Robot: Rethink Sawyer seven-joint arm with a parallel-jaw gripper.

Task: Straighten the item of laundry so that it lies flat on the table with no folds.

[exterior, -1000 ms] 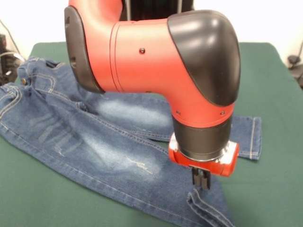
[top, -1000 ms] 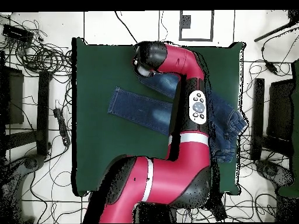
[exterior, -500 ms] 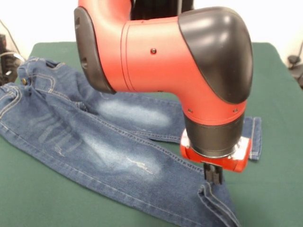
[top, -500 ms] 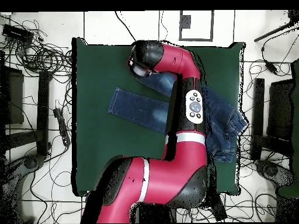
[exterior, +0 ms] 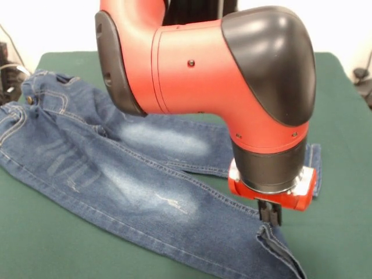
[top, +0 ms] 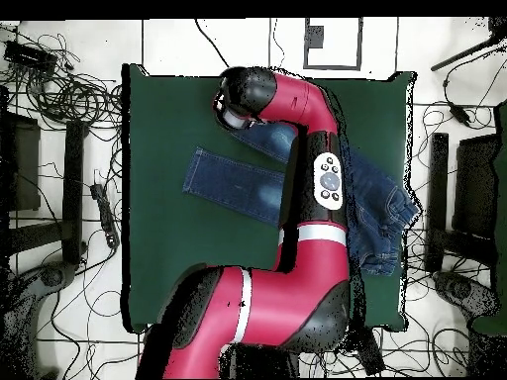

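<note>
- Rightward in the front view since before, the gripper (exterior: 270, 216) pinches the jeans' (exterior: 116, 174) cuff.
- Overhead hides this under the arm (top: 322, 178).
- Legs run across the table (top: 158, 119).

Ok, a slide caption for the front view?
Sawyer's pincer shut on the near leg's cuff of the jeans on the green table.

Floor (top: 59, 341): pale, marked with dark lines | Cables (top: 69, 94): black, tangled, scattered on floor on all sides | Stands (top: 71, 188): dark, upright frames at both sides | Wall (exterior: 52, 26): white, bright, evenly lit
</note>
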